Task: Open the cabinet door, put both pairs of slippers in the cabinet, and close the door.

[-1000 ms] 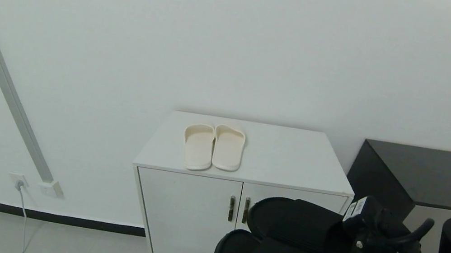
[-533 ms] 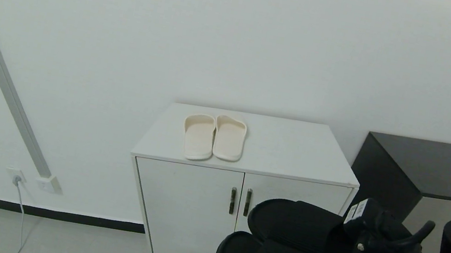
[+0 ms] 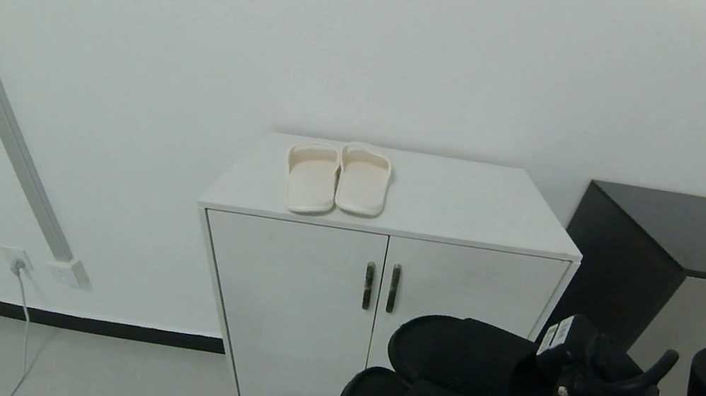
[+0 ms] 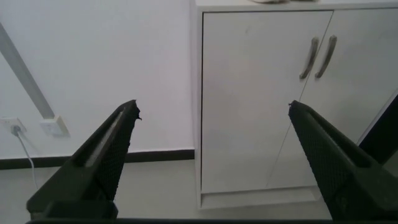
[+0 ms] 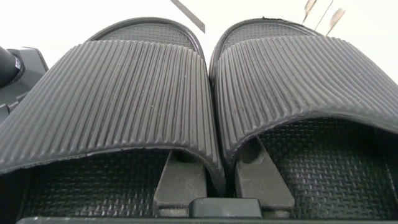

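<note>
The black slippers hang at near right, their inner edges clamped together by the right gripper, as its wrist view shows. Cream slippers lie on top of the cabinet, whose doors are closed. The left gripper, fingers wide apart, faces the left door.

A: Carrier?
B: White cabinet, standing on the grey floor; both doors shut.
A: On its top?
B: One pair of cream slippers, side by side, touching, left of centre, near the front edge.
</note>
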You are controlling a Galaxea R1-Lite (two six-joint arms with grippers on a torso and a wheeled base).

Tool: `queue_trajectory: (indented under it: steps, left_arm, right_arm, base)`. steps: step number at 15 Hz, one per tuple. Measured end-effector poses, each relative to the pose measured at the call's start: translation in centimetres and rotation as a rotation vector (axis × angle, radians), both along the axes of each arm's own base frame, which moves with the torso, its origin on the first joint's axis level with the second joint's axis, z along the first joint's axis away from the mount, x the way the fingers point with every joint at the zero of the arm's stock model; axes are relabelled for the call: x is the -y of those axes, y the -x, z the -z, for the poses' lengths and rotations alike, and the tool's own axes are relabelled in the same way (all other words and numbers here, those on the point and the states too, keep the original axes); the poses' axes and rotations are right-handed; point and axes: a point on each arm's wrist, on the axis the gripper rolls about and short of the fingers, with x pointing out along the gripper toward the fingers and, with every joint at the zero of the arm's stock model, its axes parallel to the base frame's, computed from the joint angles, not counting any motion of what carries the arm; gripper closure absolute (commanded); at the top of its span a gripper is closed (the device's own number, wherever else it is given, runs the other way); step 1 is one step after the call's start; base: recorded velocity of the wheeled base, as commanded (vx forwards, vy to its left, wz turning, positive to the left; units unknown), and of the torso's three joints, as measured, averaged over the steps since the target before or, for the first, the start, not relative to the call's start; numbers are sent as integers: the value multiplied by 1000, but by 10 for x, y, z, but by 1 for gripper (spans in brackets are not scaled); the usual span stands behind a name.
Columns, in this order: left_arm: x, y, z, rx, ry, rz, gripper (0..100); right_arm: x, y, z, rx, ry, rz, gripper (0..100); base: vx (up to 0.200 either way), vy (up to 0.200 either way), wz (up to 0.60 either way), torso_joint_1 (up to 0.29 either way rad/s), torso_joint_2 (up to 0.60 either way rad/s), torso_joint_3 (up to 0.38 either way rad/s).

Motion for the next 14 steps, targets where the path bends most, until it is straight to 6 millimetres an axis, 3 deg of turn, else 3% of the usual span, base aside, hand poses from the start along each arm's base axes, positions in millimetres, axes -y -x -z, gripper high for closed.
queue_trajectory:
  steps: [14]
  left_arm:
    - [0,0,0,0,1,-1,0]
  right_arm:
    - [1,0,1,1,7,0,100]
  base:
    - [0,0,0,-167,490,330]
